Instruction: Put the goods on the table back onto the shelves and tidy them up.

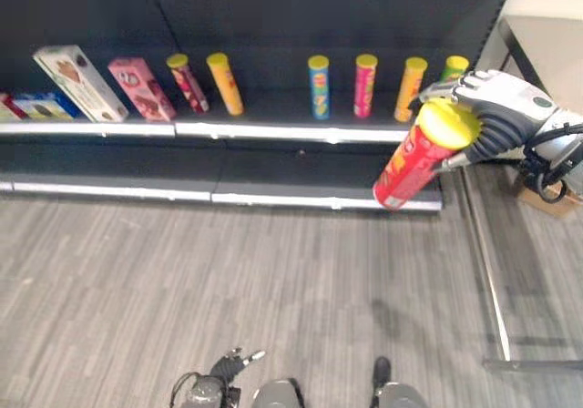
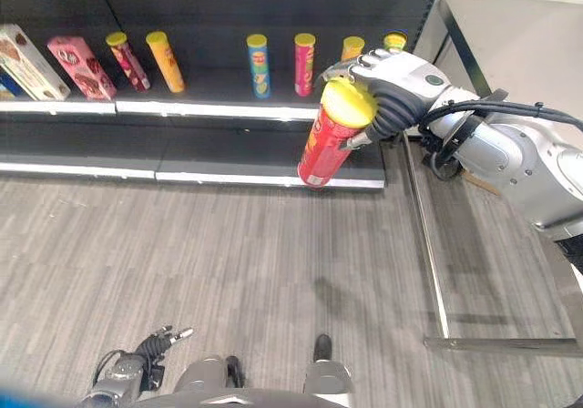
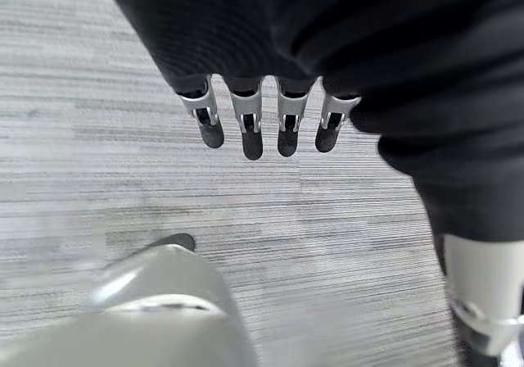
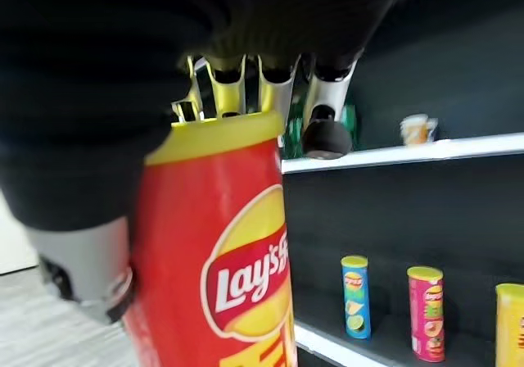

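My right hand point(image 2: 401, 87) is shut on a tall red chip can with a yellow lid point(image 1: 424, 152), gripping it near the top. The can hangs tilted in front of the right end of the dark shelf point(image 1: 273, 131), above the lower shelf board. In the right wrist view the red can point(image 4: 217, 252) sits under my curled fingers point(image 4: 323, 109). My left hand point(image 3: 262, 117) hangs low over the grey floor with its fingers straight and nothing in it.
Several chip cans stand on the shelf: blue point(image 1: 319, 86), pink point(image 1: 364, 85), orange point(image 1: 409, 88), green point(image 1: 454, 66), yellow point(image 1: 225, 83) and dark red point(image 1: 188, 82). A pink box point(image 1: 141, 87) and a white box point(image 1: 80, 83) lean at the left. A metal frame point(image 1: 492, 271) stands at right.
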